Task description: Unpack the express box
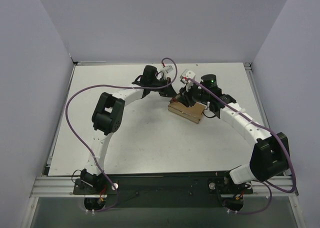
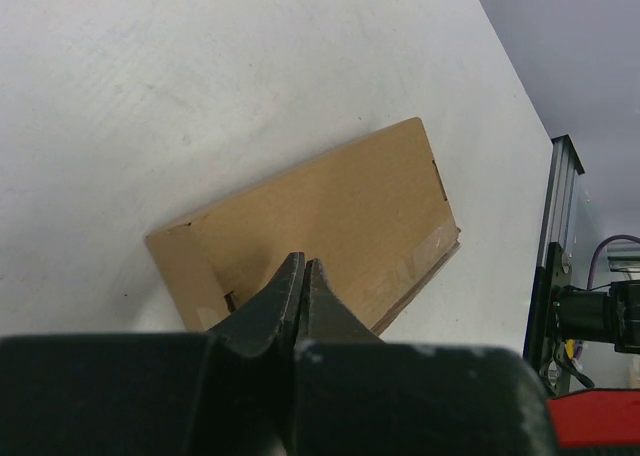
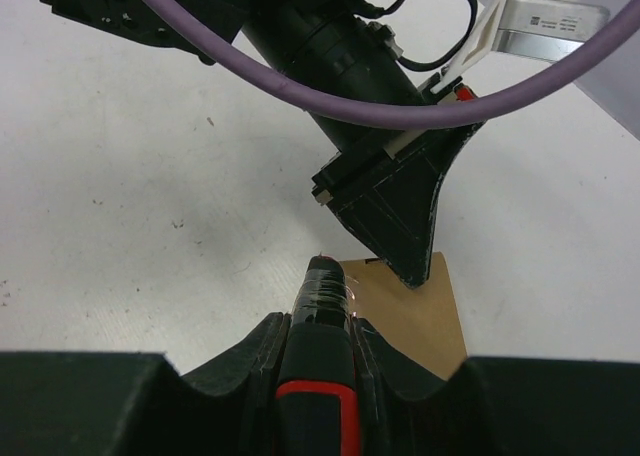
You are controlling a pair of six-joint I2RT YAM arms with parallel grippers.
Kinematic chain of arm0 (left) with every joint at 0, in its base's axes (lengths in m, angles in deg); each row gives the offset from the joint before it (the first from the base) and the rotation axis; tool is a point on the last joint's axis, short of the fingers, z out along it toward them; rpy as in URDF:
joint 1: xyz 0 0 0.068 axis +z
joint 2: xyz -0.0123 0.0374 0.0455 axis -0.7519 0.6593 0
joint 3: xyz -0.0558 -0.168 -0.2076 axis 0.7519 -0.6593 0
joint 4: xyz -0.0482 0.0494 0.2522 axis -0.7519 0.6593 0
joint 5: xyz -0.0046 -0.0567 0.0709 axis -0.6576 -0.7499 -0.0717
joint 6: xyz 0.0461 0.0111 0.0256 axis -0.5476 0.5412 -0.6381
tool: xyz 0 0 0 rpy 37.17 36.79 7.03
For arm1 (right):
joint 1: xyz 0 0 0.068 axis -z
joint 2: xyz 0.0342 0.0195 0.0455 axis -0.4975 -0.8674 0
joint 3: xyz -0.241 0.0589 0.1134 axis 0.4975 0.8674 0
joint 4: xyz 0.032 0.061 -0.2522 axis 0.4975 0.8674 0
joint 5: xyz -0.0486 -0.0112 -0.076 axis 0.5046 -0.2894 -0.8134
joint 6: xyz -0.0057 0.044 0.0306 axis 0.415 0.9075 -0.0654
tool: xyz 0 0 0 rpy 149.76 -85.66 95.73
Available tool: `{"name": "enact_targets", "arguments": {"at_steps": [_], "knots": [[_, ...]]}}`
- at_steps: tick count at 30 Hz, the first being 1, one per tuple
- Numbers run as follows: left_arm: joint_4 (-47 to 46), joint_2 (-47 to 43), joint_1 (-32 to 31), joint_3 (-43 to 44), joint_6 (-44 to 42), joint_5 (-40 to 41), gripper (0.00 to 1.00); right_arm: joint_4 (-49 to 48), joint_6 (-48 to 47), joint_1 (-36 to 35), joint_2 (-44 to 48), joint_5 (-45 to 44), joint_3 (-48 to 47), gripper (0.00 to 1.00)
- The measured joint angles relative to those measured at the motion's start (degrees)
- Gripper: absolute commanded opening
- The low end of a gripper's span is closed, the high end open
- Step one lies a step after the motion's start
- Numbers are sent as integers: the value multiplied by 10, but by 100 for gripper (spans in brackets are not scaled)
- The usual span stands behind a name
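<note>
The express box [image 1: 186, 111] is a small tan carton lying flat mid-table, with clear tape on its top; it also shows in the left wrist view [image 2: 330, 216] and the right wrist view [image 3: 425, 321]. My left gripper [image 2: 303, 266] is shut with nothing between its fingers. Its tips point down at the box's top near one end, and from the right wrist its fingers [image 3: 405, 226] meet the box's far edge. My right gripper [image 3: 315, 326] is shut on a red-and-black utility knife [image 3: 322, 301], whose tip sits at the box's near corner. Both grippers [image 1: 186, 94] crowd over the box.
Purple cables [image 1: 80, 95] loop from each arm across the white table [image 1: 125, 143]. An aluminium rail [image 2: 555, 246] borders the table's right side. Grey walls enclose the left, back and right.
</note>
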Motion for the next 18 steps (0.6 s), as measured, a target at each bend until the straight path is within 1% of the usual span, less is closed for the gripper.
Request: {"name": "enact_targets", "arguments": {"at_steps": [18], "knots": [[7,0,-13,-8,-12,10,0,0,-83,2,-33,36,2,0]]}}
